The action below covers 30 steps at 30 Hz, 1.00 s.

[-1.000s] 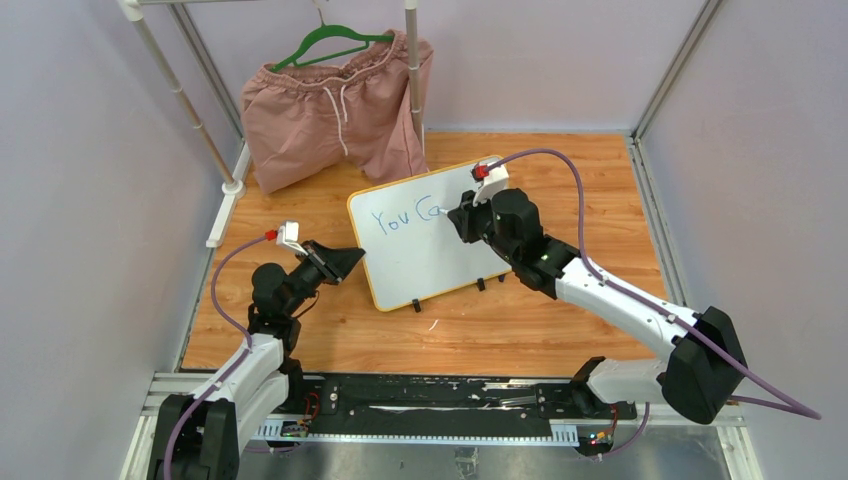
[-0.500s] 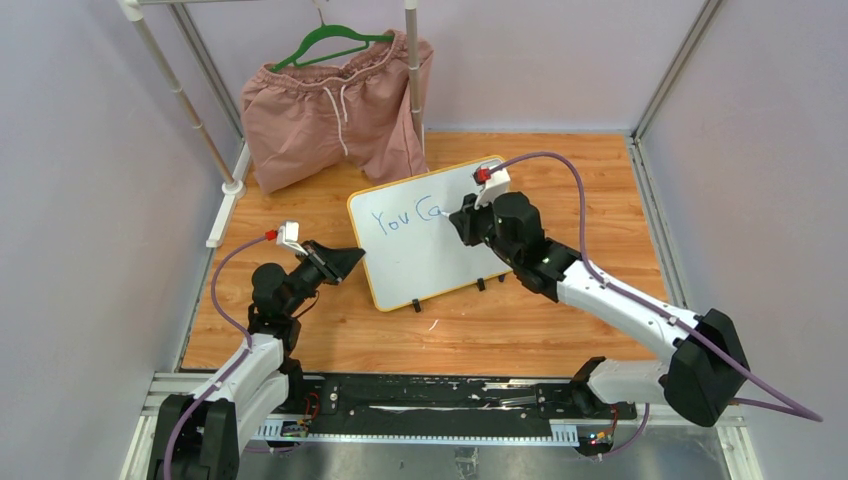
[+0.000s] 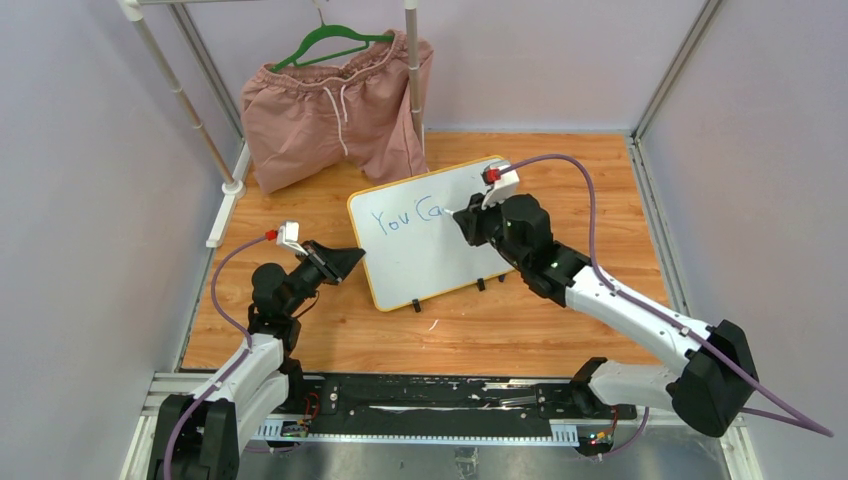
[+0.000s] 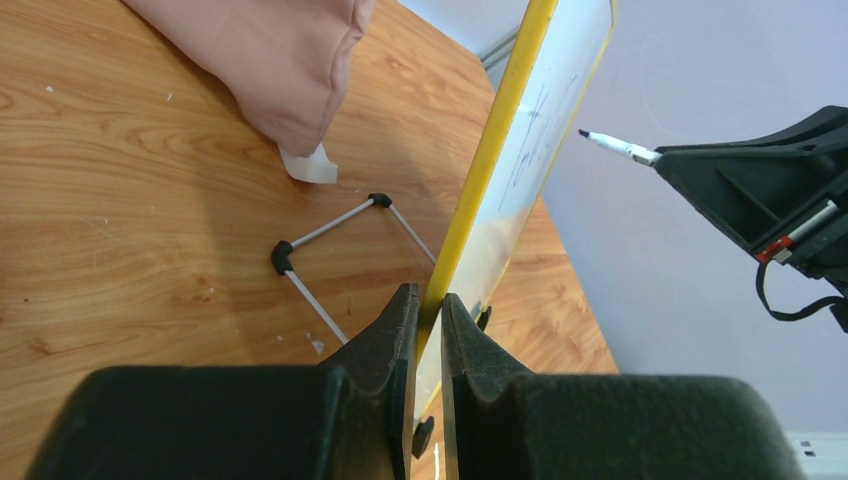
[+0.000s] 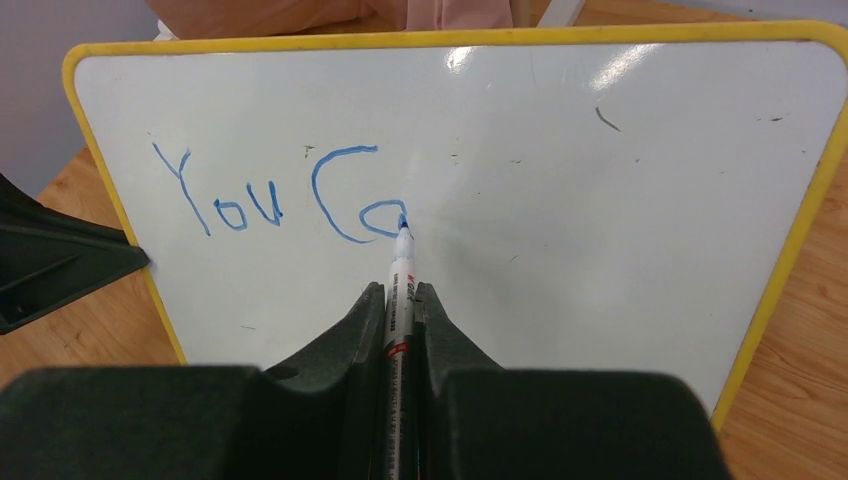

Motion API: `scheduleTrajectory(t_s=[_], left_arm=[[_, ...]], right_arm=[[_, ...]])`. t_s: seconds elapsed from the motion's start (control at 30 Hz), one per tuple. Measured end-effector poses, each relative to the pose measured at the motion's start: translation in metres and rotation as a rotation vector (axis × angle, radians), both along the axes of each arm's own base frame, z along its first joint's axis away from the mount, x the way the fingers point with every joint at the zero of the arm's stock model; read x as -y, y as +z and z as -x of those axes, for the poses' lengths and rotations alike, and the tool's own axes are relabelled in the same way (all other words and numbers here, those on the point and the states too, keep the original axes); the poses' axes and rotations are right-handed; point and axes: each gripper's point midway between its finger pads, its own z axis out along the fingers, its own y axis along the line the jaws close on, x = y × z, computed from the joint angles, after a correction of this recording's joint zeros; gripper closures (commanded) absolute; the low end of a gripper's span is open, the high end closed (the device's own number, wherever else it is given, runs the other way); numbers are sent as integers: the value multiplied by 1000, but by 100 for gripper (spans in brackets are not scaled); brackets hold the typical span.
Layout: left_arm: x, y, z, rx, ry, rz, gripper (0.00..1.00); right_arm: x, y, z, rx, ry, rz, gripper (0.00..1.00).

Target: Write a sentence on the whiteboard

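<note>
The left gripper (image 4: 428, 296) clamped the glossy white, yellow-framed whiteboard (image 5: 600, 200), steadying it midway between the table's (image 3: 590, 190) side edges. The right gripper (image 5: 400, 292), closed on a slim white marker (image 5: 401, 262), held its tip just off the blue handwritten lettering (image 5: 265, 195).

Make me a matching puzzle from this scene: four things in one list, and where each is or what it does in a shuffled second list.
1. left tool
2. right tool
3. pink shorts
4. blue lettering

A. hanging on a green hanger
B. pinching the whiteboard by its yellow edge
C. upper left of the board's face
D. holding a marker pointed at the board

Pairs: 1-B, 2-D, 3-A, 4-C.
</note>
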Motion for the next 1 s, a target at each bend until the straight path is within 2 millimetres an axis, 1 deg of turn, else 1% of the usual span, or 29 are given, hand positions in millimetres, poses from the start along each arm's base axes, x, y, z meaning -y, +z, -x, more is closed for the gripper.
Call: scheduleTrajectory(t_s=[0.1,0.17,0.3,0.5,0.67,1.0], left_arm=[[0,0,0,0,0,0,100],[0,0,0,0,0,0,100],[0,0,0,0,-1,0,100],[0,0,0,0,-1,0,100],[0,0,0,0,-1,0,100],[0,0,0,0,-1,0,100]], right_arm=[[3,7,0,14,-6,-14,100],[5,8,-2,17,-15,-16,100],[8,6,-7,13,-27,-13,100],[7,5,-11,10,-32,-14,100],[5,6,-13,13,-32,-21,100],[3,-1,-15,-6,-35,-16,100]])
